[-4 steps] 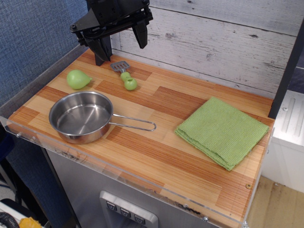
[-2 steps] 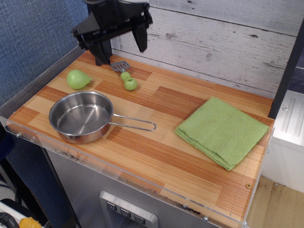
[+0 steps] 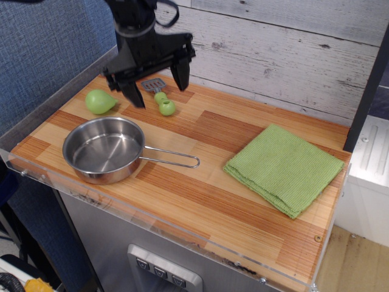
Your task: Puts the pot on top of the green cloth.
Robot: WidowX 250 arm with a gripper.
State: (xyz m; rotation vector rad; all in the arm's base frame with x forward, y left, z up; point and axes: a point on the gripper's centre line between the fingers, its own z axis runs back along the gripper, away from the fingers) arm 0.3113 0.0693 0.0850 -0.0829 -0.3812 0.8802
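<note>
The pot (image 3: 103, 149), a shallow shiny steel pan, sits at the front left of the wooden table (image 3: 200, 182). Its thin wire-loop handle (image 3: 173, 159) points right. The green cloth (image 3: 283, 168) lies folded flat at the right side, well apart from the pot. My gripper (image 3: 157, 91) hangs open above the back left of the table, behind and above the pot. Its two black fingers (image 3: 180, 74) are spread wide and hold nothing.
A small green pear-shaped toy (image 3: 99, 101) lies left of the gripper. A small green-handled spatula (image 3: 159, 97) lies under the gripper. A plank wall stands behind the table, a blue wall at its left, and a clear rim (image 3: 121, 210) along its front.
The gripper has come down toward the table, still open. The pot, cloth and toys have not moved.
</note>
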